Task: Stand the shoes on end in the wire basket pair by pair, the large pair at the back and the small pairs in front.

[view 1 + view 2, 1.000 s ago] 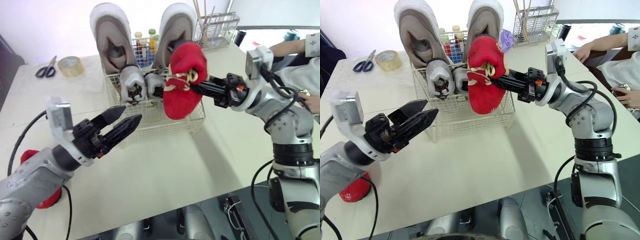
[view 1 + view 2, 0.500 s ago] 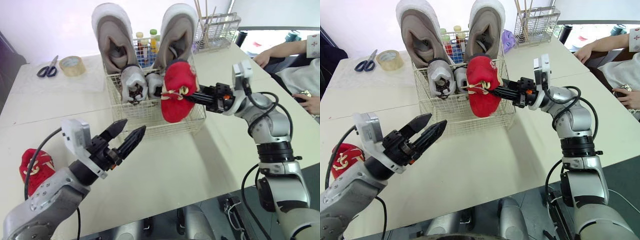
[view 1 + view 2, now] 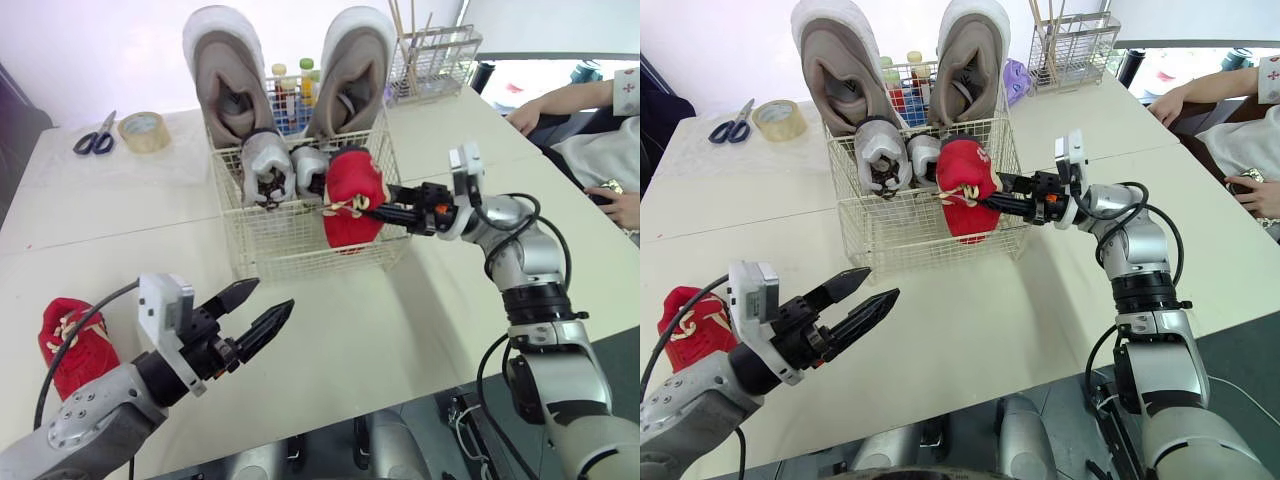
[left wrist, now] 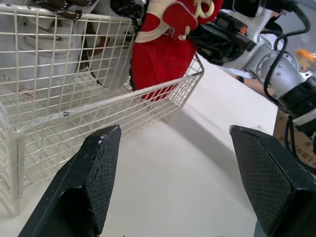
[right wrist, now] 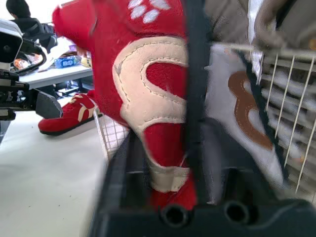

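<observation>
The wire basket holds a large grey pair upright at the back, one shoe on the left and one on the right. A small grey-white pair stands in front of them. My right gripper is shut on a small red shoe and holds it on end inside the basket's front right part. The second red shoe lies on the table at the near left. My left gripper hovers open over the table in front of the basket, with nothing between its fingers.
Scissors and a tape roll lie at the far left. Bottles stand behind the basket, and a wire rack with sticks sits at the far right. A person's arm rests at the right table edge.
My right gripper has lowered the red shoe from above the basket down into its front right part. My left arm has come down lower over the table, still open.
</observation>
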Tool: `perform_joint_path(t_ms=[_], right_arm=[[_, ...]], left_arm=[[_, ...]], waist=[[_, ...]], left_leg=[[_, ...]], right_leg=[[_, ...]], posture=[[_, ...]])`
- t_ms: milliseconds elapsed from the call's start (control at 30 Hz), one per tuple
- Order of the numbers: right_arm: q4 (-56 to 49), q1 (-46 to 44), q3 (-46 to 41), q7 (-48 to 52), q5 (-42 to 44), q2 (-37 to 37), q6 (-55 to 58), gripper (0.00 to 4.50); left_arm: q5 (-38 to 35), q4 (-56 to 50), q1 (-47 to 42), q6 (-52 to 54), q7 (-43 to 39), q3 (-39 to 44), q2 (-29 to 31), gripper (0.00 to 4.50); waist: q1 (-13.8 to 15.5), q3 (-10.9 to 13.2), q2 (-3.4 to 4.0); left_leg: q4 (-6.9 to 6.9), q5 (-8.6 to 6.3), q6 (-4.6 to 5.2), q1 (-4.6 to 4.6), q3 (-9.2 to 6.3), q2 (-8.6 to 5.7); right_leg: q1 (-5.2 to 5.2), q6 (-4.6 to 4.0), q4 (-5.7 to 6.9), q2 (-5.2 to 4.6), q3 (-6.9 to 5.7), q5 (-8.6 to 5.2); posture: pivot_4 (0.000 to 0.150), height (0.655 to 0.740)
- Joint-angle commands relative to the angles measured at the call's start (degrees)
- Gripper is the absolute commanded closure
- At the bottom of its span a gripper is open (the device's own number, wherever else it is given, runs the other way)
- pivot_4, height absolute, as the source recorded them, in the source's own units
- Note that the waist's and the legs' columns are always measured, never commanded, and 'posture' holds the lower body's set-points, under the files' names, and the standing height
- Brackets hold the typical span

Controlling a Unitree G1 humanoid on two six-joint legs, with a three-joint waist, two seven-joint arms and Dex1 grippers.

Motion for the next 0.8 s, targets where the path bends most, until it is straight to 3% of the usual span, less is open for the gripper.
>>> perform_joint_path(t_ms=[33, 100, 133, 600, 800], right_arm=[[-1.7, 0.8, -1.5, -0.8, -0.2, -0.2, -0.8, 1.11], [-2.2, 1.2, -1.7, -1.1, -0.3, -0.4, -0.8, 0.17], [-2.8, 1.5, -1.9, -1.4, -0.2, -0.7, -0.6, 0.07], [-13.8, 1.1, -5.3, -5.4, 2.2, -6.3, 6.3, 0.07], [-13.6, -1.7, -5.6, -5.3, 1.7, -8.1, 6.1, 0.07]], left_arm=[[0.1, -0.3, 0.5, -0.6, -1.4, 0.6, 0.1, 0.82], [0.0, -0.2, 0.5, -0.6, -1.7, 0.8, 0.2, 0.82], [-0.1, 0.0, 0.4, -0.5, -1.8, 0.9, 0.3, 0.82], [-1.8, 2.0, 0.3, 0.2, -3.1, 2.0, 1.8, 0.82], [-1.6, 2.8, 0.2, 0.0, -3.2, 1.7, 1.5, 0.82]], waist=[[0.0, 0.0, -0.01], [-0.1, 0.0, -0.01], [-0.1, 0.0, -0.01], [0.0, 0.0, 0.00], [0.0, 0.0, 0.00]], left_leg=[[0.01, 0.00, 0.00, 0.00, 0.00, 0.00], [0.02, 0.01, -0.01, 0.03, 0.00, 0.00], [0.03, 0.01, -0.01, 0.06, 0.00, 0.00], [0.01, 0.03, -0.04, 0.04, -0.01, 0.00], [0.01, 0.03, -0.04, 0.04, -0.01, 0.00]], right_leg=[[0.01, 0.00, 0.01, 0.00, 0.00, 0.00], [0.03, 0.00, 0.01, 0.00, 0.00, 0.00], [0.06, -0.01, 0.02, 0.00, 0.00, 0.01], [0.01, -0.02, 0.02, 0.00, 0.00, 0.01], [0.01, -0.02, 0.00, -0.01, 0.00, 0.01]], posture=[[0.150, 0.7400], [0.150, 0.7400], [0.150, 0.7400], [0.150, 0.7400], [0.150, 0.7400]])
